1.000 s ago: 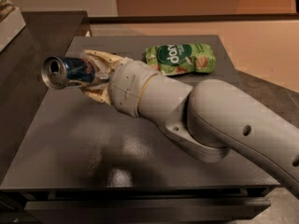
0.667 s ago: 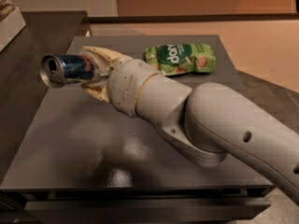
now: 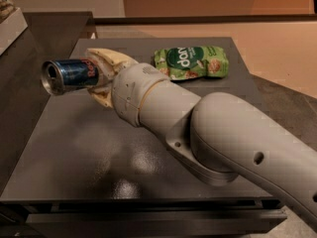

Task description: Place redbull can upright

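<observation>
The dark grey tabletop (image 3: 74, 152) fills the scene. Across it from the lower right reaches the big pale grey arm (image 3: 223, 138), stretched towards the far left corner. Behind the wrist, near the far edge, a green snack bag (image 3: 190, 62) lies flat, well clear of the action.

At the arm's tip, the hand (image 3: 92, 73) is clamped on the redbull can (image 3: 69, 76), one cream finger over the top of it and one underneath. The can is carried on its side above the left part of the tabletop, apparently not touching it.

This looks like the carry stage: the grasp is made, the placing is not. The next move calls for a wrist turn to bring the can's long axis vertical, then a lowering until its base meets the surface, and only then a release.

The can itself is slim, with blue sides, red lettering by the fingers and a silver rim. A round end faces left; that is the top.
</observation>
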You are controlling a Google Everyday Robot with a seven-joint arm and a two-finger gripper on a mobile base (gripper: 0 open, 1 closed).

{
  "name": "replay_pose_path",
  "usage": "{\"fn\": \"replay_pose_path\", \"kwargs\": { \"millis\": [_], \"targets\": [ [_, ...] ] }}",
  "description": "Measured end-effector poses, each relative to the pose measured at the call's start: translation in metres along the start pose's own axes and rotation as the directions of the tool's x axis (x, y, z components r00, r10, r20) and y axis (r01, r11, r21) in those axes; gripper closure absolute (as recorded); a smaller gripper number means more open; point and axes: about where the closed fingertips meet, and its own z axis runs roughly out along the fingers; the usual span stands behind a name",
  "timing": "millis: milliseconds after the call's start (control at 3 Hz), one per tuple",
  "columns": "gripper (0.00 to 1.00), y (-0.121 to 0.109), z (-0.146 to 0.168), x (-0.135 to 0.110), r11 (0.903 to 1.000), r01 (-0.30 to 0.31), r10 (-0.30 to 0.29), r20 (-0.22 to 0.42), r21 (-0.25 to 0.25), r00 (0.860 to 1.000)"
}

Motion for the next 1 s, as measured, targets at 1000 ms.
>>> {"fn": "replay_pose_path", "kwargs": {
  "millis": [1000],
  "targets": [
    [1.00,-0.053,-0.010,0.054,0.8711,0.486,-0.473,-0.152,0.068,0.868]
  ]
}}
